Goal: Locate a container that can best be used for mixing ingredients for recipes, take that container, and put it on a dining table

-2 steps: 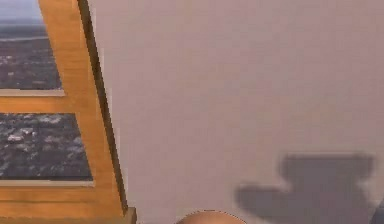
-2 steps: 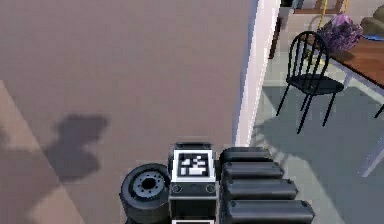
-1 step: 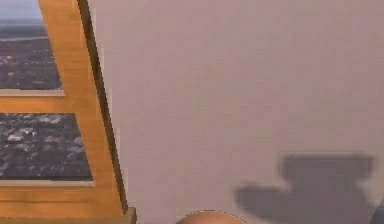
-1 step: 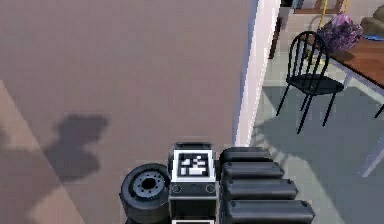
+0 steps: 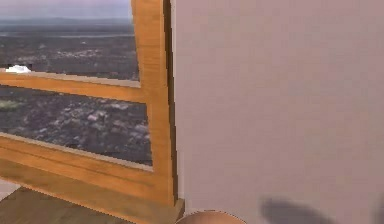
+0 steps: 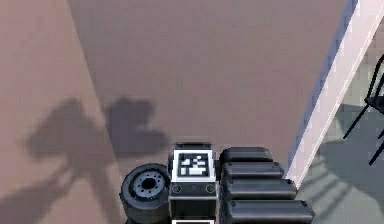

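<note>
The arm (image 6: 255, 188) lies nearest, at the bottom edge of the arm side view, as a stack of dark square segments. On its left end sits 1 white square (image 6: 194, 165) with black marks, and the top of a 2nd square (image 6: 194, 220) shows just under it at the picture's edge. Directly left of the squares is the gripper (image 6: 147, 190), seen as a dark round body. I cannot make out its fingers or its far end, so I cannot tell whether it is holding anything or has let go.

Behind the gripper and the arm stands a plain brownish wall (image 6: 200, 60), which meets another wall face in a corner on the arm side view's left. To the right, a pale upright wall edge (image 6: 325, 90) runs from the top corner down toward the arm. Beyond it lies a dark grey floor (image 6: 350, 175), and thin dark legs (image 6: 373, 100), perhaps of a chair, stand at the right edge.

In the forward view a wooden window frame (image 5: 155, 100) takes the left half, with a landscape (image 5: 70, 45) behind the glass. A pale wall (image 5: 280, 100) takes the right half. A rounded brown shape (image 5: 210, 217) touches the bottom edge; I cannot tell what it is. Where the mixing container is, I cannot tell.
</note>
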{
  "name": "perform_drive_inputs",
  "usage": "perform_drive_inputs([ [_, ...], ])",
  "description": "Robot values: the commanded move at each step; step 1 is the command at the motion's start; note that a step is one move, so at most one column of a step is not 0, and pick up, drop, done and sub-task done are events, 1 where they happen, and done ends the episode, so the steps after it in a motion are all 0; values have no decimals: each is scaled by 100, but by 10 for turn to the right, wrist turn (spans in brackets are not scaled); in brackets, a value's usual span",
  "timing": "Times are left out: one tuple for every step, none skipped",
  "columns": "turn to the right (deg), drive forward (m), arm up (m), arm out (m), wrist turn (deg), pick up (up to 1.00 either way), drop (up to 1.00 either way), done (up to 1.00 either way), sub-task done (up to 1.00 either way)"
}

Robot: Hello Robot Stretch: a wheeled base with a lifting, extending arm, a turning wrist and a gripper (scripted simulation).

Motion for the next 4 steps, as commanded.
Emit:
perform_drive_inputs([
  [240,0,0,0,0,0,0,0,0],
  [-60,0,0,0,0,0,0,0,0],
  [0,15,0,0,0,0,0,0,0],
  [-240,0,0,0,0,0,0,0,0],
])
